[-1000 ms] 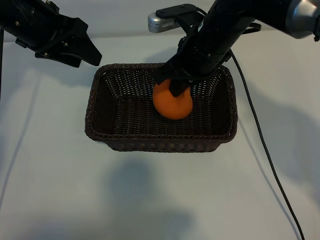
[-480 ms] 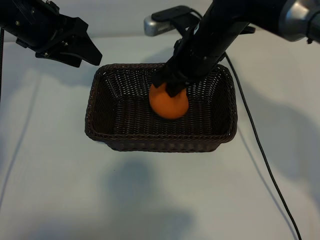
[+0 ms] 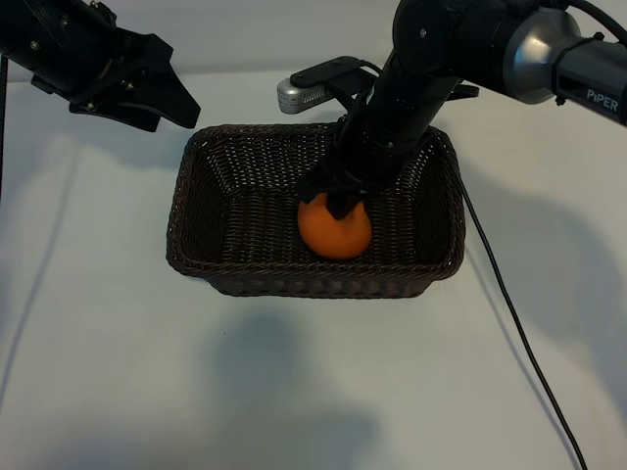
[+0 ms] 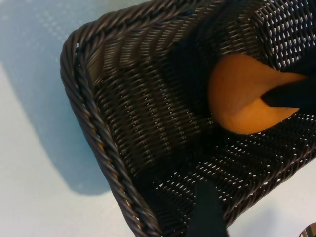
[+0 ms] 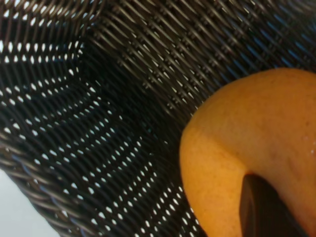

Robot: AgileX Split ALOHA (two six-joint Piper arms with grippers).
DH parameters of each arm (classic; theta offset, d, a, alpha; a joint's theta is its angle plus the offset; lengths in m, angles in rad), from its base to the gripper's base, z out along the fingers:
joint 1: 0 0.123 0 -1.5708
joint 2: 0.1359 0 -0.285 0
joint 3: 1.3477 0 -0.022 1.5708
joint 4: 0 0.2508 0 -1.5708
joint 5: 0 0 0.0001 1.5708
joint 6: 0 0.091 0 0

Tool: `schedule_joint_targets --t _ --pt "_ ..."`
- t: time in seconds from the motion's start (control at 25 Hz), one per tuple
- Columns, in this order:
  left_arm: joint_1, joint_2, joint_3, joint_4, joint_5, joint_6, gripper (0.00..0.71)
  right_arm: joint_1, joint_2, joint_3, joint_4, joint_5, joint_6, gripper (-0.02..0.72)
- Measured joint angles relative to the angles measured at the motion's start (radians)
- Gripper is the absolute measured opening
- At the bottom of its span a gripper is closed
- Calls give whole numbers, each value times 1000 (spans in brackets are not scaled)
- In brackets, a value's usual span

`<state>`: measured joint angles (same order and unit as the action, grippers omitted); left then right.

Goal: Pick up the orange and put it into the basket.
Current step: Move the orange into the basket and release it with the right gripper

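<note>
The orange (image 3: 335, 233) is inside the dark brown woven basket (image 3: 188, 250), low over its floor and near the front wall. My right gripper (image 3: 339, 199) reaches down into the basket from behind and is shut on the orange's top. In the right wrist view one dark finger (image 5: 264, 210) presses on the orange (image 5: 237, 143), with the basket weave (image 5: 98, 98) close behind it. My left gripper (image 3: 168, 101) hangs open above the table, just outside the basket's back left corner. Its view shows the orange (image 4: 239, 101) inside the basket's rim (image 4: 94, 133).
A black cable (image 3: 509, 294) runs from the right arm across the white table on the basket's right. A silver camera housing (image 3: 299, 93) juts from the right arm over the basket's back edge. White tabletop lies in front of the basket.
The right gripper has lowered the orange deeper into the basket and a little toward the front wall. The left arm has not moved.
</note>
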<state>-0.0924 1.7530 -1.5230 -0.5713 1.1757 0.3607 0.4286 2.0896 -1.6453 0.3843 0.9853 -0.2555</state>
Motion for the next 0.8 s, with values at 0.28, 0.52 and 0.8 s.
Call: schedule_joint_targets --t 0.28,0.52,0.8 --pt "0 0 0 0 0 4 559 0 0 0 0 -22 -8 135" --pt "0 0 0 0 0 4 559 0 0 0 1 -20 -8 422" --pt "0 0 0 0 0 4 559 0 0 0 18 -17 -7 516"
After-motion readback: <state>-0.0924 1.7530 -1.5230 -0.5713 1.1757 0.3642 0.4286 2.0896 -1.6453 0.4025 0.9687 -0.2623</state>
